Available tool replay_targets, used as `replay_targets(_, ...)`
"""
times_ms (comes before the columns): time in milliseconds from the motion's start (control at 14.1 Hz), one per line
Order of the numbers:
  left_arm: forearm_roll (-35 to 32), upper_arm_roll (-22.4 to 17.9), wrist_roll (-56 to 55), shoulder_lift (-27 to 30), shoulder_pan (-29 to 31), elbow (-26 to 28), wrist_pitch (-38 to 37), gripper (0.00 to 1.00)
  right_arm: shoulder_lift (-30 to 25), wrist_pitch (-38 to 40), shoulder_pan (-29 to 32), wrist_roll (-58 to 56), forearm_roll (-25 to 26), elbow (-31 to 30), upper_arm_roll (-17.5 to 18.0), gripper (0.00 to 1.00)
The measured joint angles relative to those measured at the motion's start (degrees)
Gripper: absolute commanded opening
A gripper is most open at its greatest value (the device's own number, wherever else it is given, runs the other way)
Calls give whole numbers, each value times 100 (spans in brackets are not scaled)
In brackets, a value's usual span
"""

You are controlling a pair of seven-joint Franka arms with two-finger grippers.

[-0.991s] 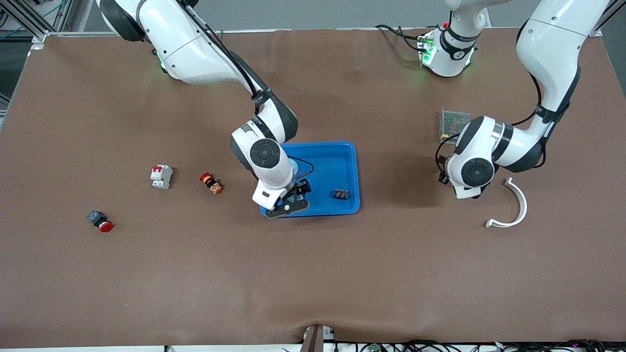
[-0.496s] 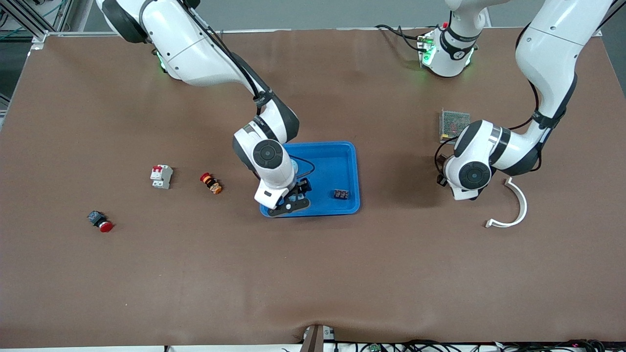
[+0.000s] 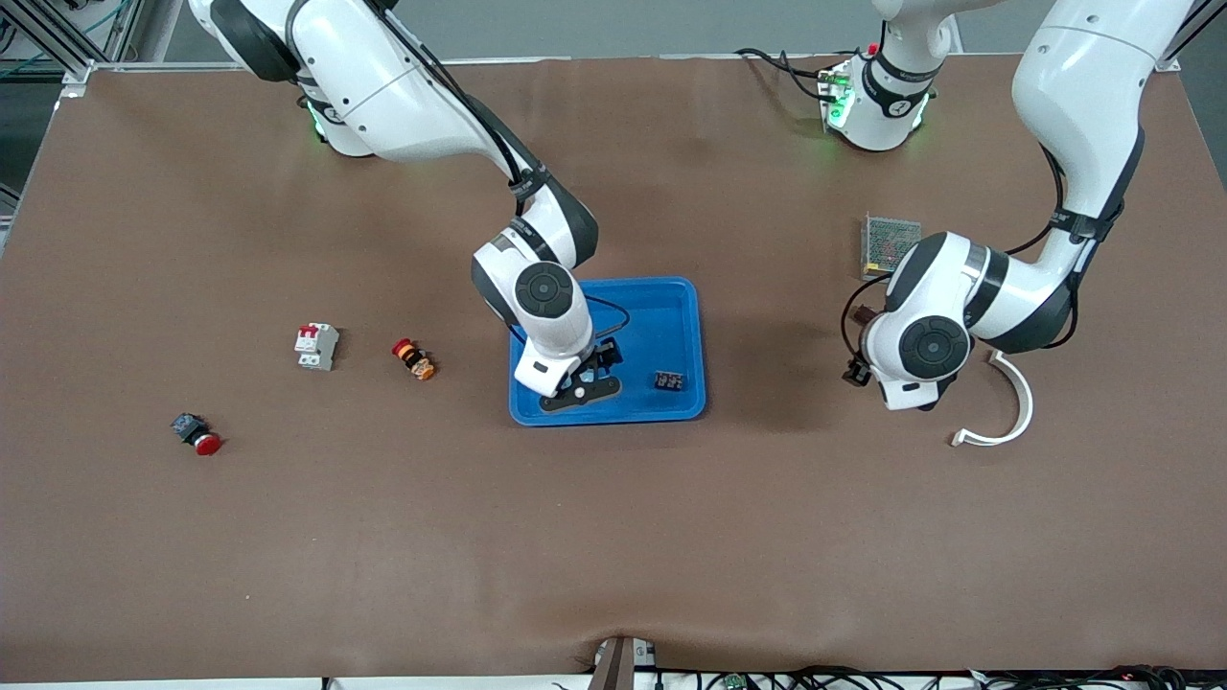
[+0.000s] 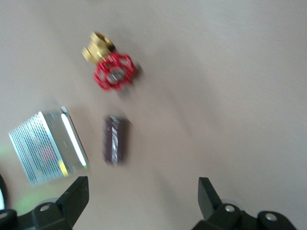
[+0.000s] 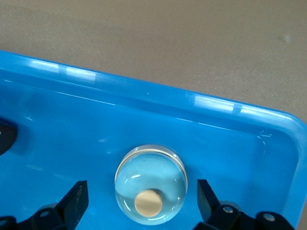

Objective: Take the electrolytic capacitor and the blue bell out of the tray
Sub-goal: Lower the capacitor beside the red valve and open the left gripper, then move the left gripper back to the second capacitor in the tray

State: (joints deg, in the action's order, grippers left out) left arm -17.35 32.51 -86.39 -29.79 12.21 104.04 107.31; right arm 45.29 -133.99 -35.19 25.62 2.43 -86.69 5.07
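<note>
Sitting in the tray [image 5: 144, 96] toward the right arm's end, close to the rim and a rounded corner, the blue bell [image 5: 150, 184] lies squarely between the spread fingers of the right hand [image 5: 142, 194]. It is round, with no axis to line up, though the rim leaves little room there. A small black part [image 3: 668, 380] shares the tray, well apart. The electrolytic capacitor [image 4: 115, 140] lies on the table [image 3: 613, 537] beside the mesh box [image 4: 48, 146], below the left hand [image 4: 142, 191], which is spread and empty.
</note>
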Motion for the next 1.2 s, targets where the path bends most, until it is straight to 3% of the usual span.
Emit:
replay_targets(496,642,42,-1550,-281,-901,-957,157,100,12,-117,1,1,12,-128,-51,100)
replay_targets(991,649,34,-3076,-866,-1663,-1169,1560,100,40,-150,1,1,15,-154,-52,100)
replay_targets(1204,649,-127,-3550,-1047,-2076,-1212,2180,94,41,-152,1,1,15,-155,-52,100)
